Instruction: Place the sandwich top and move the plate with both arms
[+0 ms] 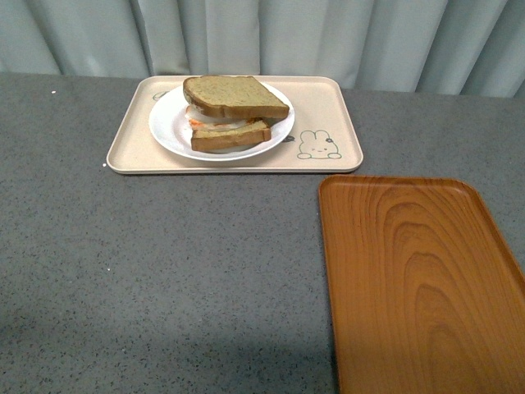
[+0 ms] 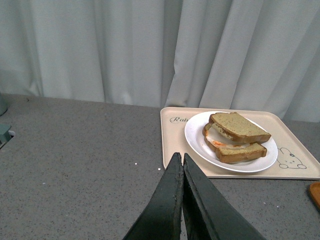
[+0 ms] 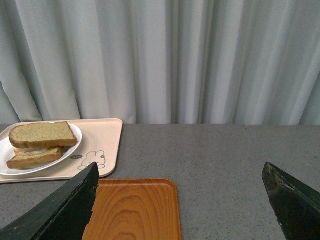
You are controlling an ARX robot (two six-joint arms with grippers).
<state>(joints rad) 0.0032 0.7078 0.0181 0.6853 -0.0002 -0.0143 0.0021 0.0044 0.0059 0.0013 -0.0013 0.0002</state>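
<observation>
The sandwich top (image 1: 235, 95) sits on the egg slice on the plate (image 1: 168, 127); the tray (image 2: 172, 137) lettering reads "Ra…". Left jaws are closed and empty, right jaws wide apart and empty.

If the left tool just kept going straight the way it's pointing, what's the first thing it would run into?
Probably the beige tray, near its corner, just short of the white plate. Only bare grey table lies between the shut left tool and that tray; depth is uncertain.

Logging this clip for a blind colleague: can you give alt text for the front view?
A sandwich, its sandwich top already on, sits on a white plate on a beige rabbit-print tray at the far side of a grey table. An empty orange wood-grain tray lies nearer, to the right; no arms show.
</observation>
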